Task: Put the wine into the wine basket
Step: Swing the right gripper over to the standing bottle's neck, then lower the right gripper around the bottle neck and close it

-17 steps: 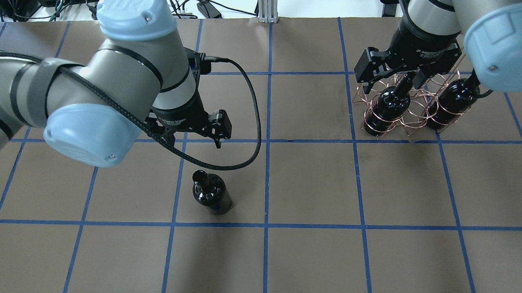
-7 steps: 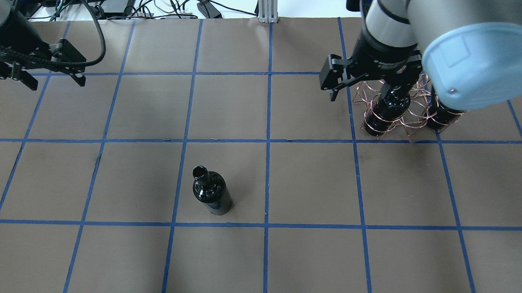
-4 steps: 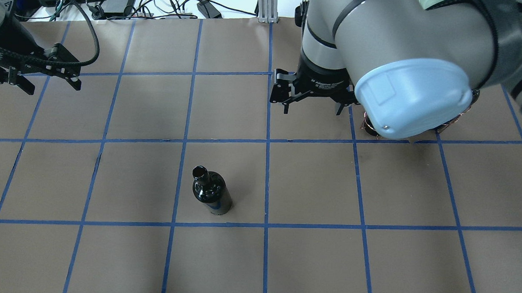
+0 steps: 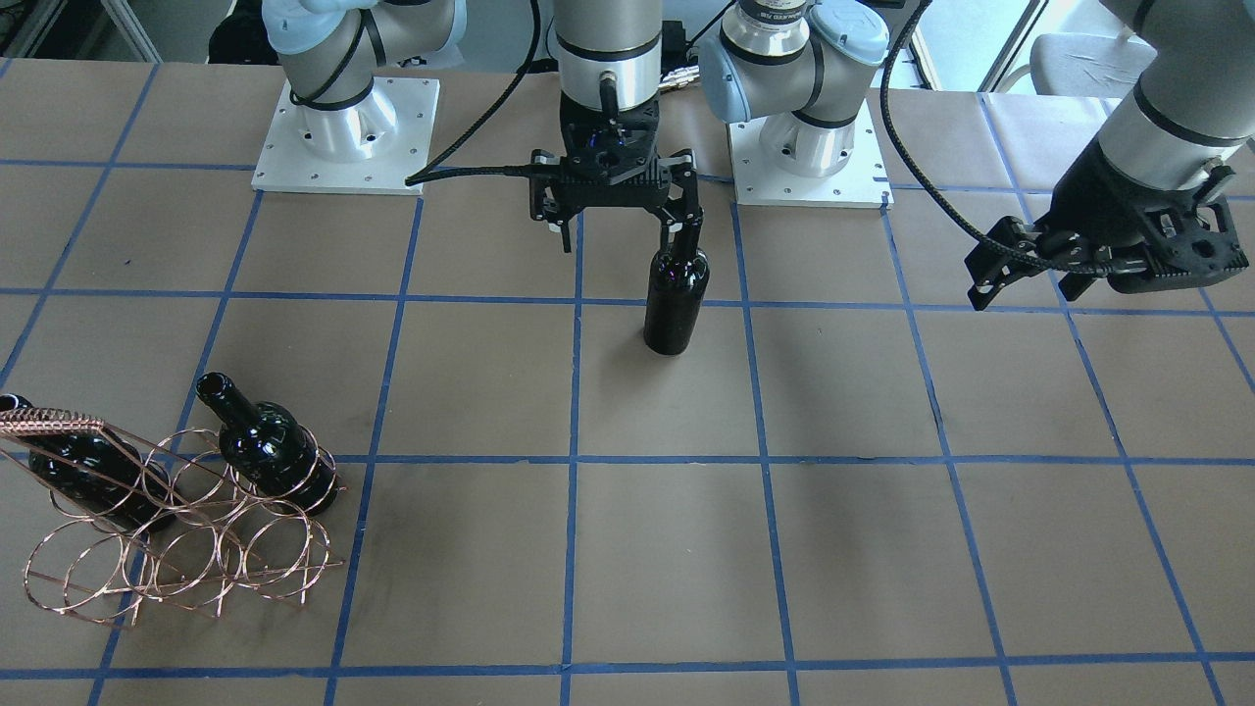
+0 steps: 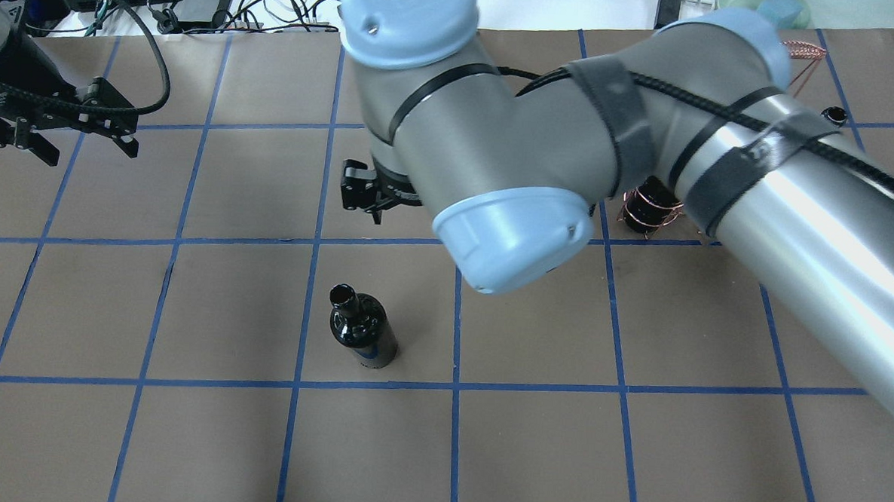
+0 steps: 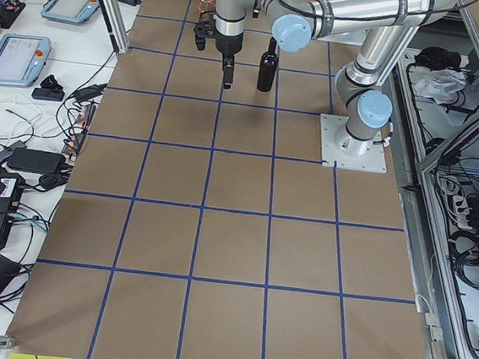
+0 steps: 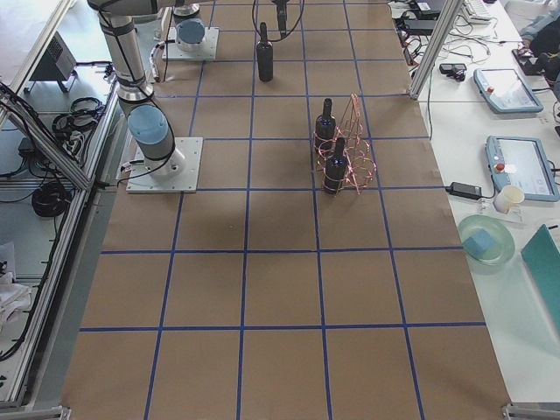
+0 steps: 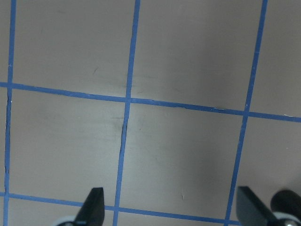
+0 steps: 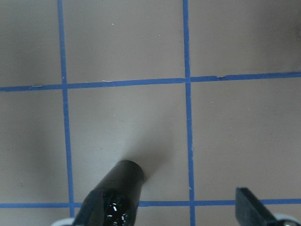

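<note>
Loose bottle: the loose bottle is seen standing upright and ungripped near the middle of the table, on the robot's side. Its spot is unchanged over the past seconds.
Right gripper: the right gripper is pictured just above that bottle's mouth, having been swung across from the basket within the last second. Its jaws are spread wide and nothing is held. In the wrist view the neck is seen close to one side of the gap, well apart from the opposite finger.
Left gripper: the left gripper is found drawn back towards the table's left edge, well apart from the bottle it was hovering beside a moment ago. Its jaws are spread and empty.
Basket: the basket is left at the far right of the table. One bottle and a second bottle are seated in it, with other rings unfilled.
Meaning: the pick-up is judged to have been passed to the right arm. Two bottles are counted as placed; the third is not yet grasped. The gap is likely to need centring on the neck before it is closed.
</note>
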You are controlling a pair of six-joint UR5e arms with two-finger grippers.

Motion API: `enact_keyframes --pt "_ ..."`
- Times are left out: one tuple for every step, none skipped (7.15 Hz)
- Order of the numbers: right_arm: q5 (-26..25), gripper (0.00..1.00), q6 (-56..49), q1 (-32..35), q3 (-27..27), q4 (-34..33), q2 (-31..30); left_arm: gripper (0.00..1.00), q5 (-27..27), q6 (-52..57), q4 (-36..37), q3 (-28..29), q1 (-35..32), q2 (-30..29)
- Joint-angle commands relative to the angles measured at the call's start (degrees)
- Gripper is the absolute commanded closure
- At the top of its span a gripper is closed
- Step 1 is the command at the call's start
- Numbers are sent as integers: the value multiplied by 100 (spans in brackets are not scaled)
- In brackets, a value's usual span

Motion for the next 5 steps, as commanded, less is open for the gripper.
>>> enact_keyframes --pt "-1 0 682 432 -297 21 319 0 5 33 9 0 17 -3" --pt "-131 0 737 721 -245 108 442 0 31 42 -17 0 34 15" --pt "-211 0 738 802 -158 135 496 0 5 59 -26 0 104 15" --pt "-142 0 738 812 -44 153 505 0 13 68 -26 -9 105 15" --pt "-133 0 738 820 88 127 514 0 5 68 -35 -9 114 15"
